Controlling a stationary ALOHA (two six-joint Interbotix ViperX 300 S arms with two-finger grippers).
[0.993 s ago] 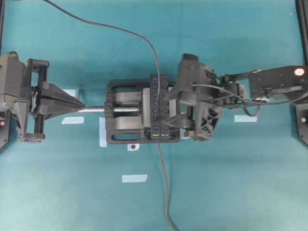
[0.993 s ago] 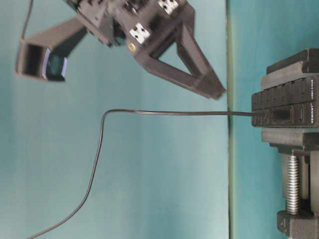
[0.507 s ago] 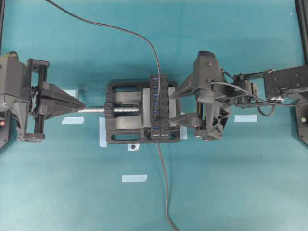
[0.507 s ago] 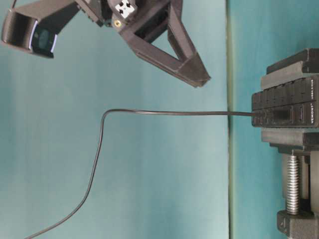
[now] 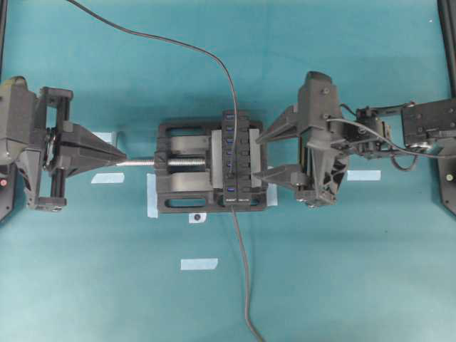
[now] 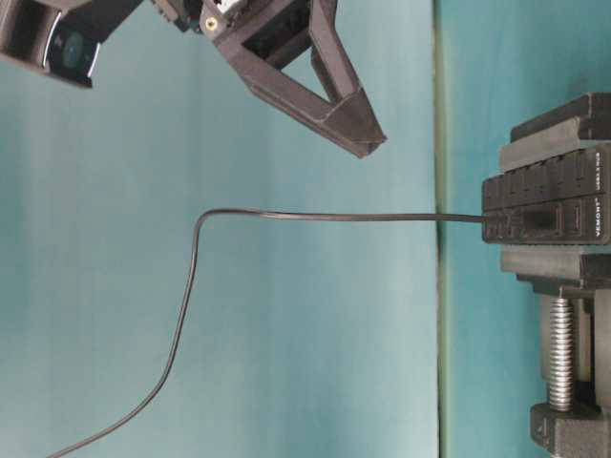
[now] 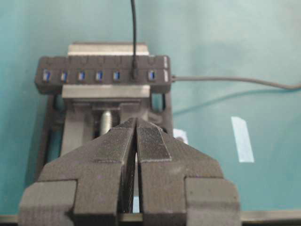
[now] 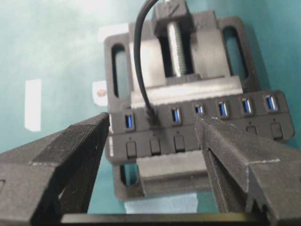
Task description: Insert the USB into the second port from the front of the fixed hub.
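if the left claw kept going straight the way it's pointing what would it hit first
Probably the vise's silver screw: the shut left claw points along it, its tip right at the screw's end. Whether they already touch is unclear. Beyond sits the fixed hub.

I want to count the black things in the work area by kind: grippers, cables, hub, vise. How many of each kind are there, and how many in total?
Grippers: 2, the left gripper and the right gripper
Cables: 2, the USB cable and the other cable
Hub: 1, the hub
Vise: 1, the vise
Total: 6
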